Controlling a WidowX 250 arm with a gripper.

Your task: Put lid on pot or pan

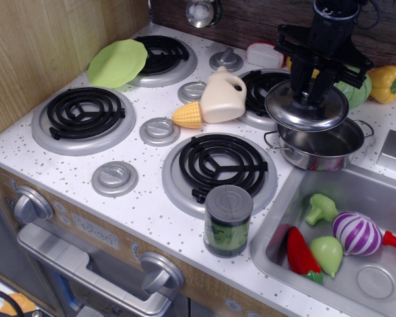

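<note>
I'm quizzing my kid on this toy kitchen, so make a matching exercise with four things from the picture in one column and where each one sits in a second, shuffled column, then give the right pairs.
Things
1. lid
2. green plate
3. tin can
4. purple onion

Places
A. in the sink
B. near the counter's front edge, beside the front burner
C. held by the gripper just above the pot
D. leaning on the back left burner

Pairs: 1-C, 2-D, 3-B, 4-A
</note>
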